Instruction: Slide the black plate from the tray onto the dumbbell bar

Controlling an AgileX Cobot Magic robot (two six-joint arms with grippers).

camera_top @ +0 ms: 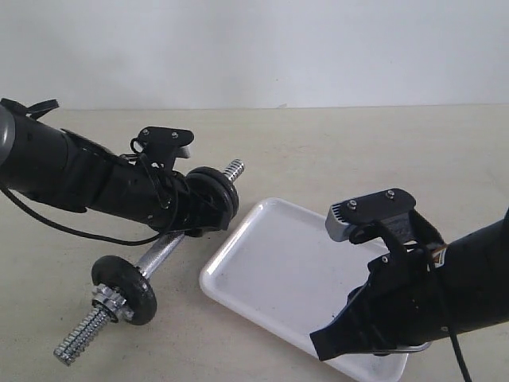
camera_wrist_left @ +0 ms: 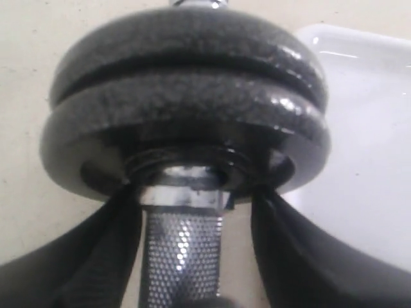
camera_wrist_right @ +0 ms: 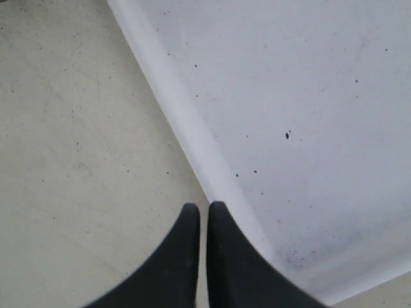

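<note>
The dumbbell bar (camera_top: 163, 251) lies slanted on the table, its knurled chrome shaft (camera_wrist_left: 183, 250) running between my left fingers. Two black plates (camera_wrist_left: 186, 109) sit pressed together on its far end (camera_top: 213, 195), and the threaded tip (camera_top: 233, 169) sticks out past them. My left gripper (camera_wrist_left: 196, 196) straddles the shaft just behind the plates, open, with table showing between the shaft and one finger (camera_wrist_left: 302, 256). The white tray (camera_top: 286, 270) holds nothing. My right gripper (camera_wrist_right: 203, 208) is shut and empty above the tray's rim (camera_wrist_right: 186, 122).
At the bar's near end sit another black disc (camera_top: 123, 288), a silver star collar nut (camera_top: 106, 301) and a coarse threaded tip (camera_top: 79, 338). The right arm (camera_top: 445, 286) hangs over the tray's near right corner. Beige tabletop (camera_top: 358, 151) surrounds everything.
</note>
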